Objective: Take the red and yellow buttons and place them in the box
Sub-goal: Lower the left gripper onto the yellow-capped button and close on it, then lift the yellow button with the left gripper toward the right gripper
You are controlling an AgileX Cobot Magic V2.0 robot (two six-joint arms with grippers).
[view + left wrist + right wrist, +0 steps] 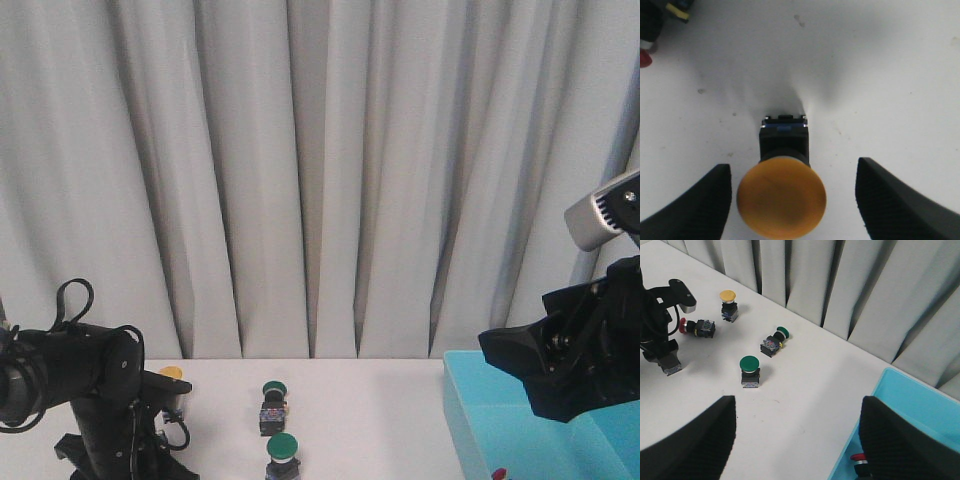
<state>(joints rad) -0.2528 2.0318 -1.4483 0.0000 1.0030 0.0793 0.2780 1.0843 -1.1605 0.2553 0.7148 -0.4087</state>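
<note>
The left pincer [790, 200] stands wide open around the yellow button [782, 200], which stands upright on the white counter [890, 75], its fingers not yet touching the cap. The step is the grasp of this button; next the fingers should close on it and lift. The right pincer [797, 440] is also wide and empty, hanging above the edge of the blue box [910, 405], where one red button [858, 457] already lies. Another red button [696, 328] lies on its side near the left arm. Grey curtains [320, 170] hang behind.

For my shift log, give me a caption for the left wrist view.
Left gripper open, fingers flanking a yellow button on the white table.
</note>
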